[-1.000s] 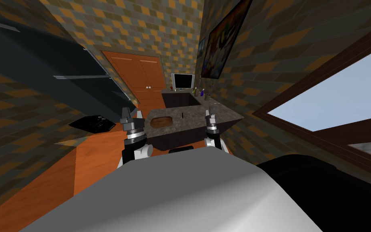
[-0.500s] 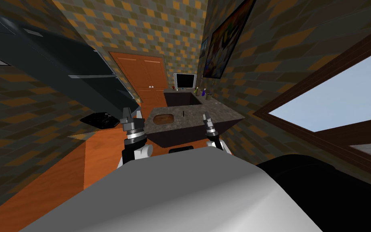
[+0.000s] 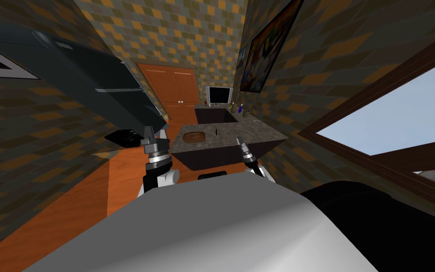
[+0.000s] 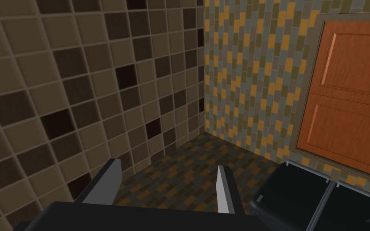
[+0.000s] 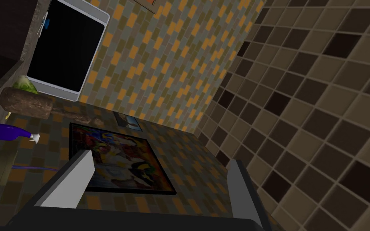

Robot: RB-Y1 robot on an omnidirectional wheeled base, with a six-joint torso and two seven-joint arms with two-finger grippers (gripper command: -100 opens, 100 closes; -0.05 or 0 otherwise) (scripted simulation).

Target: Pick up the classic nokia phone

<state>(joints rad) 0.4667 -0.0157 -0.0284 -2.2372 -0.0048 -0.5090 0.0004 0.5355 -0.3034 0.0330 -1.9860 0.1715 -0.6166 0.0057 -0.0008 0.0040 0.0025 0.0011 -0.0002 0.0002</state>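
In the head view the phone (image 3: 217, 131) was only a thin dark sliver on the speckled counter (image 3: 254, 134), too small to make out — between a brown oval thing (image 3: 194, 137) and the right gripper (image 3: 241, 141), touching neither, the left gripper (image 3: 154, 135) off the counter's near corner. The left wrist view showed its fingers (image 4: 106, 180) standing apart, nothing between them. The right wrist view showed that arm's fingers (image 5: 74, 180) parted too, empty.
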